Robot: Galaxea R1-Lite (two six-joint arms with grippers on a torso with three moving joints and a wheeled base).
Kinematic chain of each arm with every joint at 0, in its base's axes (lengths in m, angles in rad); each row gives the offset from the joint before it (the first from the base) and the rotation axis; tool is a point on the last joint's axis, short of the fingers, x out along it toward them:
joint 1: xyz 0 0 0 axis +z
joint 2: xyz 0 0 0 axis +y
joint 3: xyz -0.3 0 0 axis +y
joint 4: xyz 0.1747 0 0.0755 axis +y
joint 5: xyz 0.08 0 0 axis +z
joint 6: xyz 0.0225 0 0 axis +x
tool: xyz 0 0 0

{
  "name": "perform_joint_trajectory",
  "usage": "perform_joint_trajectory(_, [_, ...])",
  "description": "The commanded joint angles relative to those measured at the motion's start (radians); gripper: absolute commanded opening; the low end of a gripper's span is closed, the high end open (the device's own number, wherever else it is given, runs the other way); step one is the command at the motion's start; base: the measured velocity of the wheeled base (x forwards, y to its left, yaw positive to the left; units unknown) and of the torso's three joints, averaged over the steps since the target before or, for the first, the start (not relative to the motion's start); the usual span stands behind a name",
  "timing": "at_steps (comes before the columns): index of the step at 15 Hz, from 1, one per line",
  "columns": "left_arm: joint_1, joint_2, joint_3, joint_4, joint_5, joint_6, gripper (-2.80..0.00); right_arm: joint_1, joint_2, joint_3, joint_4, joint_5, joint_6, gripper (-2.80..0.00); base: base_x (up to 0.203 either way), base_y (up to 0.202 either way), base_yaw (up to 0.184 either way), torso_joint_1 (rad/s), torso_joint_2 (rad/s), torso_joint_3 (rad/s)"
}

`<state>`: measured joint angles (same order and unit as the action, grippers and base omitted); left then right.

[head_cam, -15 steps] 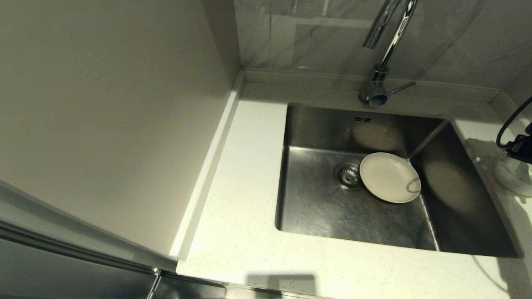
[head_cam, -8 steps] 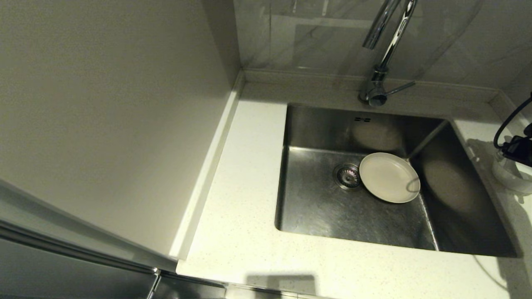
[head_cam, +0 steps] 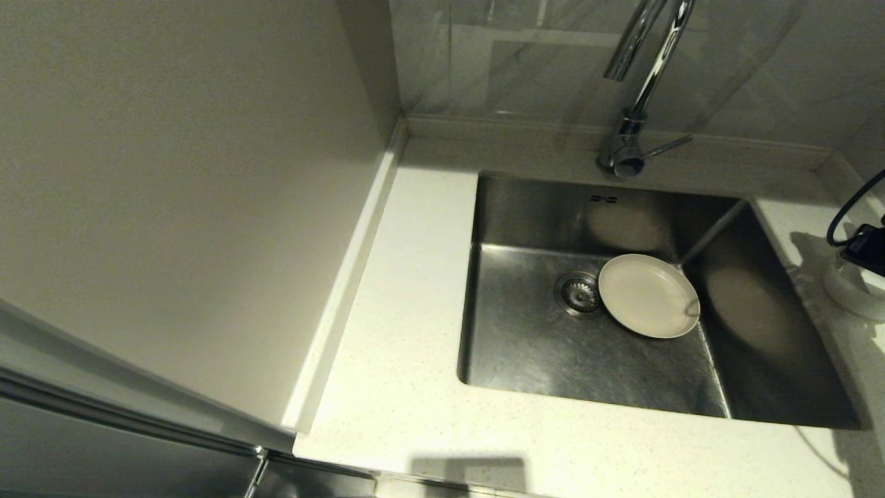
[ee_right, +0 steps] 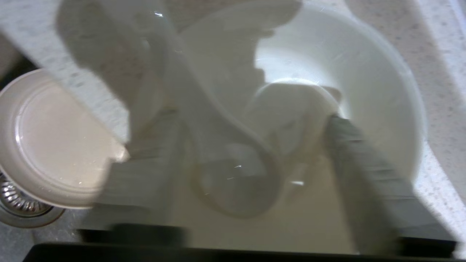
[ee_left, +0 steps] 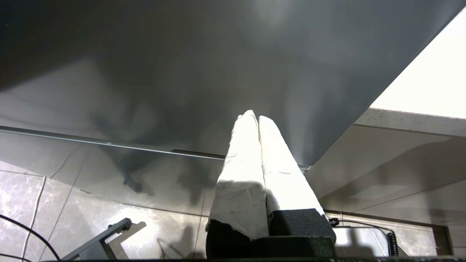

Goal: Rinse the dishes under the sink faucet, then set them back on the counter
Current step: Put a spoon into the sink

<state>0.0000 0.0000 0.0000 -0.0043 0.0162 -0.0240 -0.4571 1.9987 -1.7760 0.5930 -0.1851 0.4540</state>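
Speckled off-white counter (head_cam: pixel 401 332) around steel sink (head_cam: pixel 525 346), white bowl (head_cam: pixel 854 294) at its right edge

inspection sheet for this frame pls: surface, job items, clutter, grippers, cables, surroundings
Surface: speckled off-white counter around the steel sink; no water seen running from the faucet.
Job's things: plate lies in the sink beside the drain strainer; bowl on the counter right of the sink, with the spoon at it.
Clutter: nothing seen.
Grippers: right gripper over the bowl, fingers either side of the spoon, blurred, grip unclear; left gripper parked below the counter, fingers shut, empty.
Cables: black cable on the right arm.
Surroundings: marbled wall tiles; pale panel at left.
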Motion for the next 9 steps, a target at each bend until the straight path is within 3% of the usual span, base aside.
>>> perform_joint_trajectory(1, [0.000,-0.003,0.000,0.000,0.001,-0.001,-2.80,-0.017,-0.002,0.007,0.002,0.009,0.003,-2.80,0.000,0.000,0.000,0.000,0.00,0.000])
perform_joint_trajectory(9, [0.000,-0.003,0.000,0.000,0.001,-0.001,-2.80,-0.025,-0.005,0.027,0.001,0.019,0.003,-2.80,0.000,0.000,0.000,0.000,0.00,0.000])
